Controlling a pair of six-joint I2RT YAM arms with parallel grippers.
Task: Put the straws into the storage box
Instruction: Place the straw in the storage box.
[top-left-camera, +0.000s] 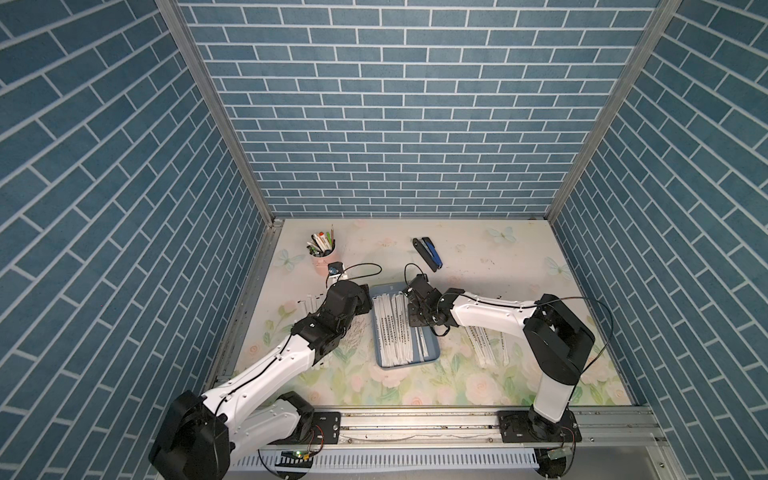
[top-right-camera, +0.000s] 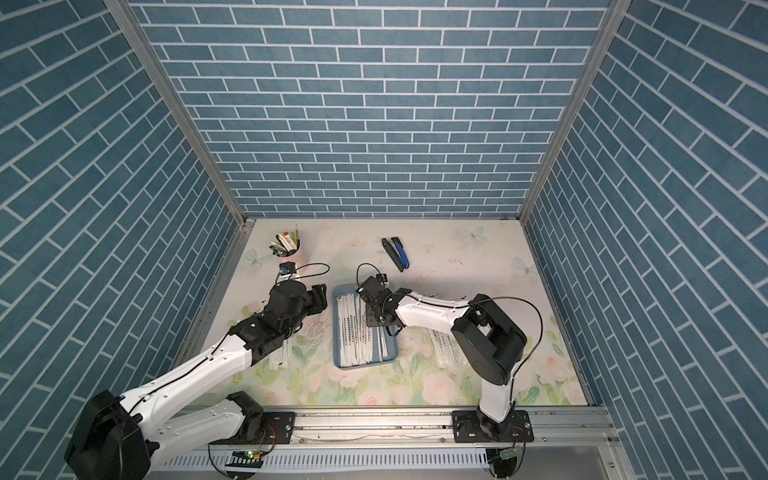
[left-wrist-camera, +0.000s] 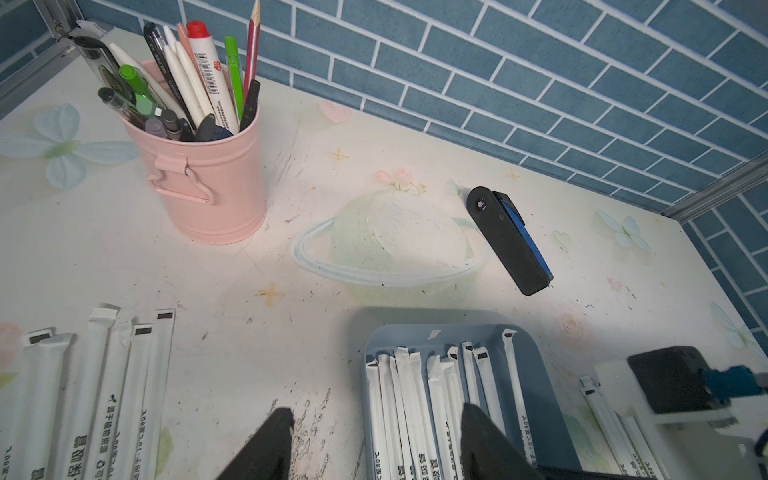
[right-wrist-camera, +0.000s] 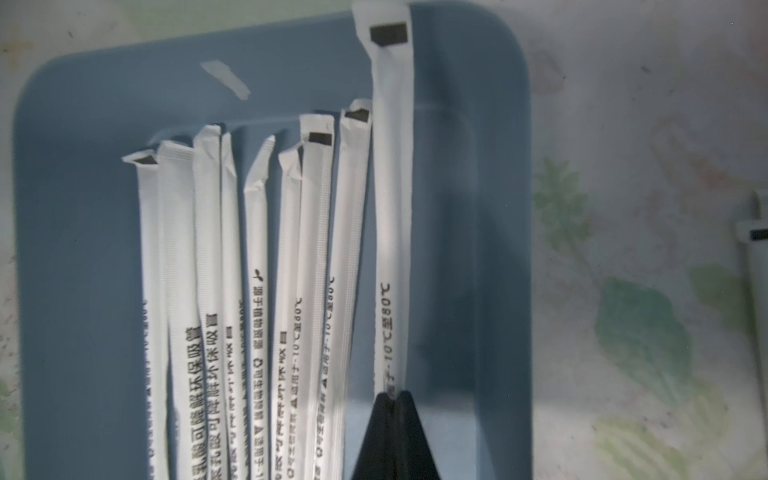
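Robot lab test cell: blue brick-print panels (top-left-camera: 399, 124) in aluminium framing (top-left-camera: 222, 124), floral tabletop (top-left-camera: 478, 257), left arm (top-left-camera: 270, 361) and right arm (top-left-camera: 490, 311) bolted to a rail (top-left-camera: 415, 424) — desk props: pen cup (top-left-camera: 322, 262), stapler (top-left-camera: 428, 254), plus a tray of wrapped straws and more straws loose on the table.

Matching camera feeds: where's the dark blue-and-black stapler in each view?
In a top view: dark blue-and-black stapler on the table, beyond the shallow blue-grey plastic tray.
In a top view: stapler, same spot.
Left wrist: stapler between tray and brick wall.
Right wrist: not in it.
Shared landmark: the tray, in all four.
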